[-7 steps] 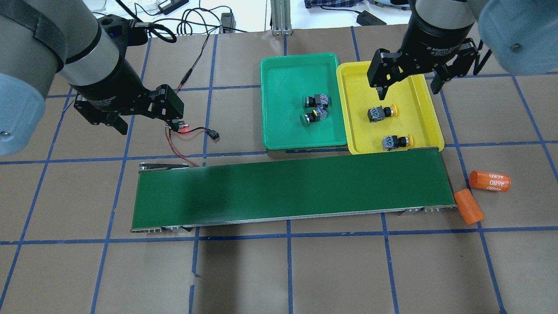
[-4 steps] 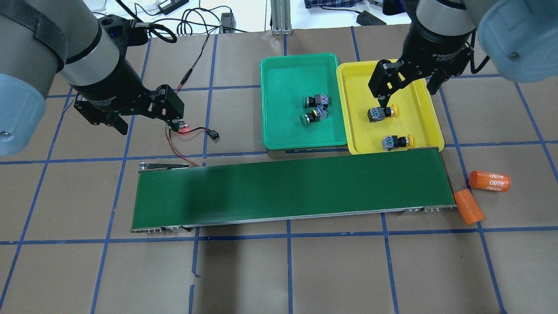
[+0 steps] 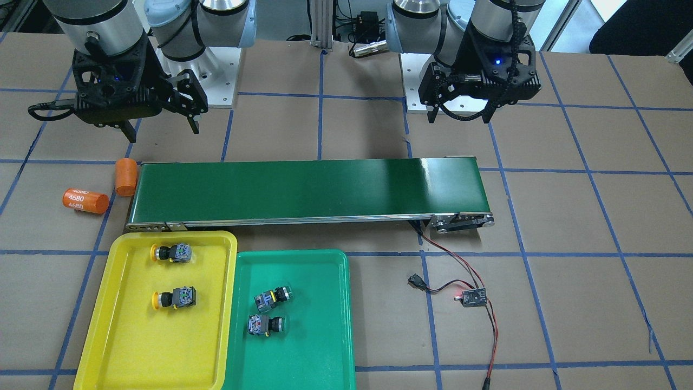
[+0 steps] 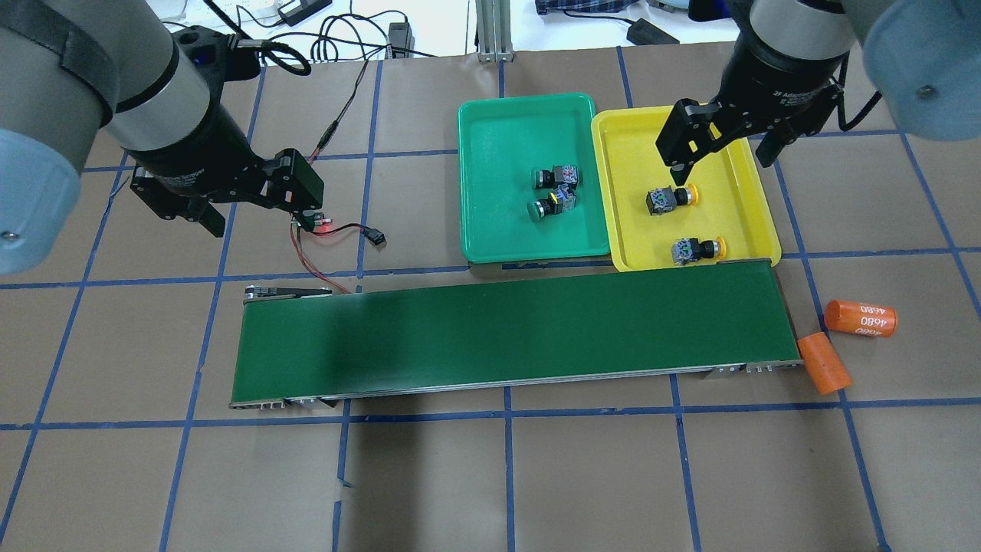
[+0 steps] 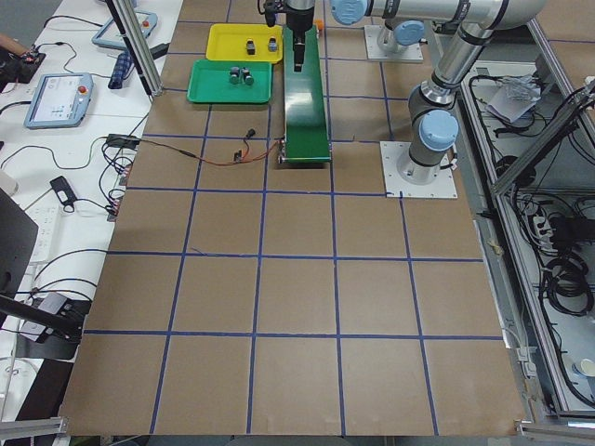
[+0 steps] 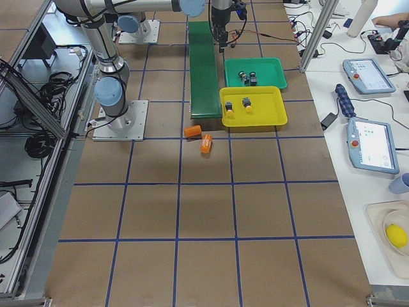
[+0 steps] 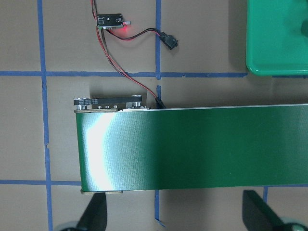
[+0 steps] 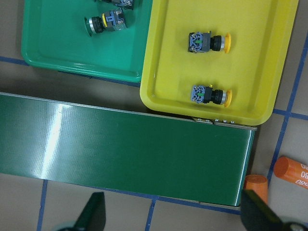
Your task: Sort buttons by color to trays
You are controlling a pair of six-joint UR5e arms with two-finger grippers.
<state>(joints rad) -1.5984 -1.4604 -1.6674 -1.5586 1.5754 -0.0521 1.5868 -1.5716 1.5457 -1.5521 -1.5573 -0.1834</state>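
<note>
A brown table marked with a blue tape grid, seen from above and from the sides. A long dark-green belt (image 4: 506,330) runs across the middle. Just beyond it, on the robot's right, two trays sit side by side with their rims touching: a green tray (image 4: 498,138) and, to its right, a yellow tray (image 4: 628,207) whose near edge meets the belt. Two yellow buttons lie on their sides in the yellow tray, one near its middle (image 4: 668,198) and one by its near rim (image 4: 696,249), a little apart. Two green buttons (image 4: 556,176) (image 4: 552,204) lie on their sides in the green tray, close together, almost touching. The right gripper (image 4: 720,165) hangs high over the right end of the belt and the yellow tray, its jaws spread wide and holding nothing; its wrist camera looks down on both trays. The left gripper (image 4: 259,218) hangs high over the belt's left end, its jaws also spread wide and empty. Two orange cylinders lie on the table off the belt's right end: one (image 4: 824,363) touching the belt's corner, the other (image 4: 860,317) printed 4680 just beside it. A small circuit board (image 3: 470,297) with a red light lies past the belt's left end, joined to the belt by thin red and black wires.
</note>
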